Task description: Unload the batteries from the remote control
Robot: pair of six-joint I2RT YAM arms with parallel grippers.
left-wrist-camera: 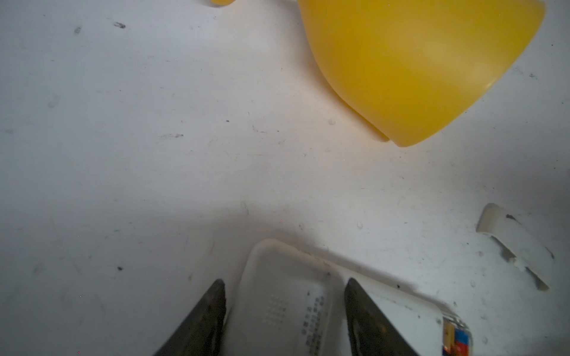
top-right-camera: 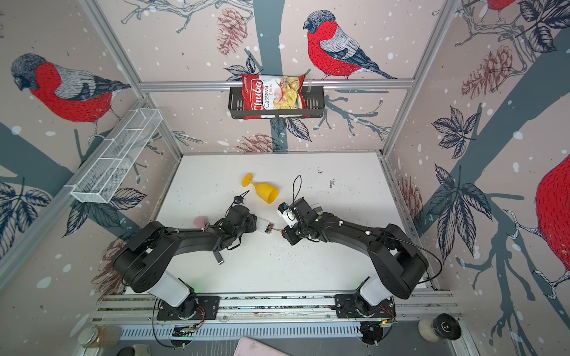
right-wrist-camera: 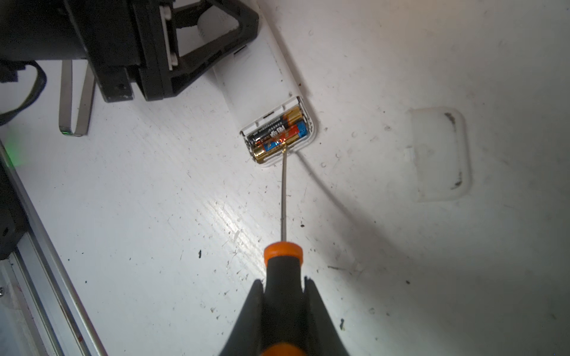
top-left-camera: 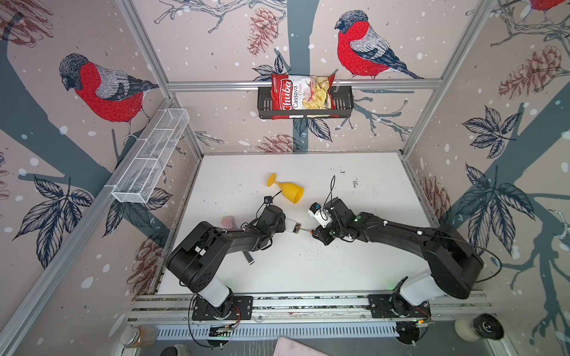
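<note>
Our left gripper (left-wrist-camera: 283, 282) clamps the closed end of the remote (left-wrist-camera: 277, 308), pinning it flat on the table (left-wrist-camera: 154, 154) so that prying cannot slide it. Our right gripper (right-wrist-camera: 283, 283) is clenched on the screwdriver (right-wrist-camera: 282, 252), held low and slanted so its tip meets the nearer of the batteries (right-wrist-camera: 279, 135). Both sit in the open bay at the remote's free end. The cover (right-wrist-camera: 438, 154) lies near, clear of the tool. We judge levering comes next.

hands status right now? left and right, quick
Left hand: closed on the remote.
Right hand: closed on the screwdriver, gripping its handle.
</note>
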